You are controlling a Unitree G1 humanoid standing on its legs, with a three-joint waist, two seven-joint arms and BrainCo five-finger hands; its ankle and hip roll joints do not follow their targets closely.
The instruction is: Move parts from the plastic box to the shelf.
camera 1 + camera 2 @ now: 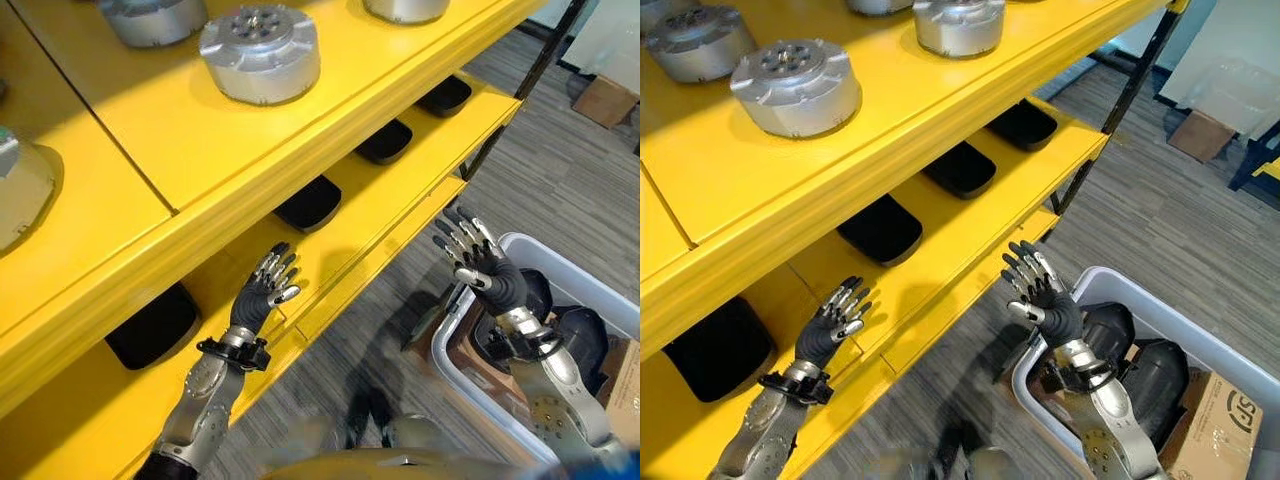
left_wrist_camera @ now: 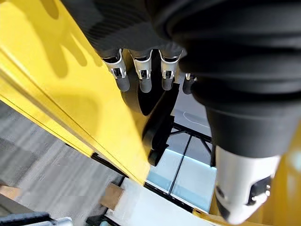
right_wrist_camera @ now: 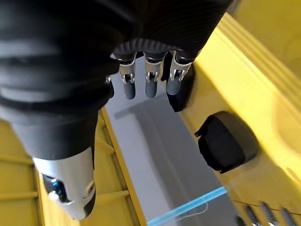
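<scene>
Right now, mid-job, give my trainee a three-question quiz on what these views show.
1. True or false: the right hand is holding a part.
2. Where do the black parts on the shelf lie? A) top level B) lower level C) floor
3. Fill in: the plastic box stands on the robot's ____ side.

Key: 1 false, it is open and empty above the box, as is the left hand; 2 B; 3 right.
</scene>
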